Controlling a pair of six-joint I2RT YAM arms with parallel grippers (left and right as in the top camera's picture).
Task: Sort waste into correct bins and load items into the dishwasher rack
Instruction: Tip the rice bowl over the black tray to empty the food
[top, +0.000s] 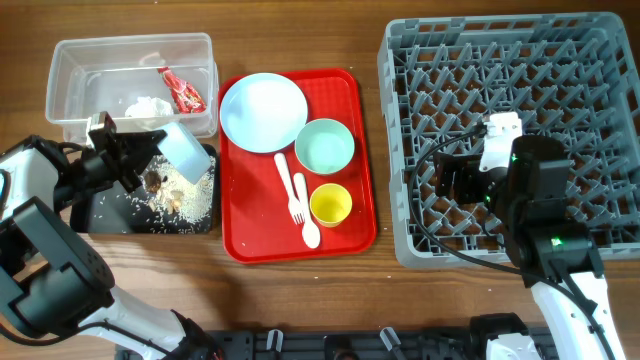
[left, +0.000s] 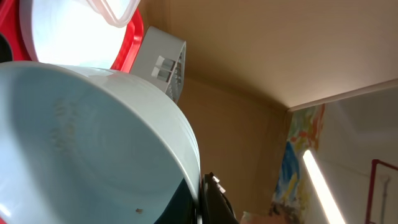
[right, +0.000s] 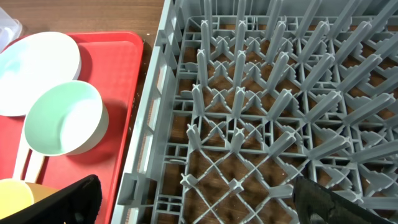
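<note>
My left gripper (top: 160, 152) is shut on the rim of a pale blue-green bowl (top: 186, 150), holding it tilted on its side over the black tray (top: 100, 215). Brownish food scraps and rice crumbs (top: 180, 195) lie in that tray. In the left wrist view the bowl (left: 81, 143) fills the lower left of the frame, with one small crumb inside and the jaw (left: 202, 199) at its rim. The red wrapper (top: 183, 90) and white tissue (top: 148, 105) lie in the clear tub (top: 70, 60). My right gripper (top: 440, 178) (right: 205, 205) is open and empty above the grey dishwasher rack (top: 590, 60) (right: 267, 106).
The red serving tray (top: 350, 100) (right: 118, 68) holds the plate (top: 262, 112) (right: 37, 71), the second bowl (top: 324, 146) (right: 62, 118), the yellow cup (top: 331, 204) (right: 12, 196), and the white fork (top: 285, 185) and spoon (top: 307, 215).
</note>
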